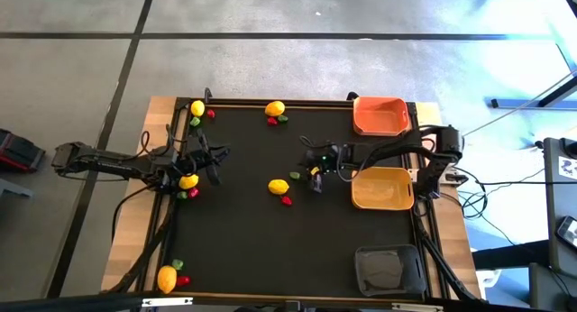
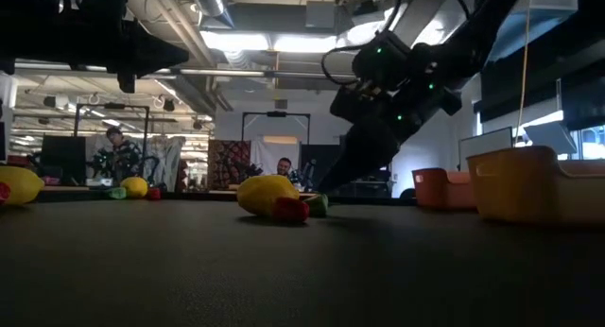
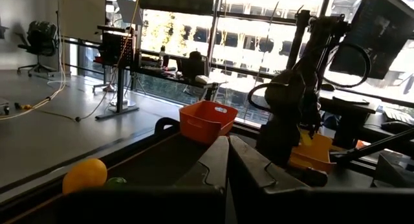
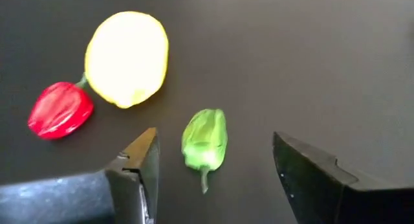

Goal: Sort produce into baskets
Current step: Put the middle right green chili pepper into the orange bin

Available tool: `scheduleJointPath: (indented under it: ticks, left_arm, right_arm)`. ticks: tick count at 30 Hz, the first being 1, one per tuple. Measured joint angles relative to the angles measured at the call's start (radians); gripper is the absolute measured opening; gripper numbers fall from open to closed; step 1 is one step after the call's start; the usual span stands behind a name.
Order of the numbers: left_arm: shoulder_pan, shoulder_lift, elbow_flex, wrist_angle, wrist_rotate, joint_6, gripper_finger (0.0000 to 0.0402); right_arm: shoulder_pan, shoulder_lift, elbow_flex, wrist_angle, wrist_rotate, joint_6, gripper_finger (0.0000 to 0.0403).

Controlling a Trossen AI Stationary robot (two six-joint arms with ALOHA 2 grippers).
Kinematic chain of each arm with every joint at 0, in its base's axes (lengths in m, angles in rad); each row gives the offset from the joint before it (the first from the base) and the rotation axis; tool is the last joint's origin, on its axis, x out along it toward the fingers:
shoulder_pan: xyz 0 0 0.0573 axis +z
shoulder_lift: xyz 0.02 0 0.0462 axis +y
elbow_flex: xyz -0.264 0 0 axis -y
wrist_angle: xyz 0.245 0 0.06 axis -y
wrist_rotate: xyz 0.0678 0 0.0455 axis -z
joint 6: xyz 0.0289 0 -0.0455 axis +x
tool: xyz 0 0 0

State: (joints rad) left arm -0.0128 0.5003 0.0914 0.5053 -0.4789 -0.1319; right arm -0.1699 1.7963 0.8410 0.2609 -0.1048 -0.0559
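High view shows the sorting barely begun, as far as I can judge: the orange basket (image 1: 380, 115) at two o'clock, the yellow-tan basket (image 1: 383, 188) at three and the dark basket (image 1: 388, 269) at five all look empty, while the produce lies in clusters on the table (image 1: 243, 249), at eleven, twelve, nine, seven and the centre. The right pincer (image 1: 315, 178) hangs over the centre cluster, its fingers spread wide and holding nothing; in its wrist view a small green piece (image 4: 205, 141) lies on the table between them, untouched, with a yellow lemon (image 4: 127, 57) and a red piece (image 4: 60, 109) just beside. The left pincer (image 1: 213, 159) waits at nine o'clock, closed and empty, above another lemon (image 1: 188, 181).
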Motion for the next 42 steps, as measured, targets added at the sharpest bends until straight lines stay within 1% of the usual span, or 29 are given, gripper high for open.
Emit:
scheduleJointPath:
  ticks: [6, 10, 13, 17, 20, 21, 23, 26, 28, 32, 37, 42]
  left_arm:
    - [0.000, 0.000, 0.000, 0.000, 0.000, 0.001, 0.0005]
    - [0.000, 0.000, 0.000, -0.004, 0.000, 0.001, 0.0005]
    - [0.000, 0.000, 0.000, -0.008, 0.000, 0.001, 0.0005]
    - [0.000, 0.000, 0.000, -0.014, 0.000, 0.001, 0.0005]
    - [0.000, 0.000, 0.000, -0.034, 0.000, 0.001, 0.0005]
    - [0.000, 0.000, 0.000, -0.043, 0.000, 0.001, 0.0005]
    - [0.000, 0.000, 0.000, -0.067, 0.000, 0.002, 0.0005]
    - [0.000, 0.000, 0.000, -0.094, 0.000, 0.002, 0.0005]
    - [0.000, -0.001, 0.000, -0.108, 0.000, 0.002, 0.0005]
    - [0.000, 0.000, 0.000, -0.108, 0.000, 0.002, 0.0005]
    - [0.000, 0.000, 0.000, -0.111, 0.000, 0.002, 0.0005]
    - [0.000, 0.000, 0.000, -0.147, 0.000, 0.002, 0.0005]
  right_arm:
    - [0.000, 0.072, 0.000, 0.064, 0.007, 0.000, 0.0208]
    - [0.000, 0.099, 0.000, 0.084, 0.008, 0.006, 0.0179]
    - [0.000, 0.100, 0.000, 0.085, 0.008, 0.004, 0.0139]
    - [0.000, 0.091, 0.000, 0.082, 0.009, -0.004, 0.0070]
    - [-0.001, 0.070, 0.000, 0.049, 0.013, -0.016, 0.0021]
    - [-0.001, 0.057, 0.000, 0.034, 0.014, -0.029, 0.0012]
    - [-0.001, 0.026, 0.000, 0.003, 0.015, -0.052, 0.0009]
    - [-0.001, -0.031, 0.000, -0.029, 0.016, -0.074, 0.0021]
    - [-0.001, -0.070, 0.000, -0.052, 0.045, -0.101, 0.0021]
    - [-0.016, -0.159, -0.001, -0.132, 0.094, -0.146, 0.0006]
    - [-0.091, -0.292, -0.001, -0.269, 0.095, -0.159, 0.0006]
    - [-0.206, -0.425, -0.001, -0.389, 0.095, -0.161, 0.0003]
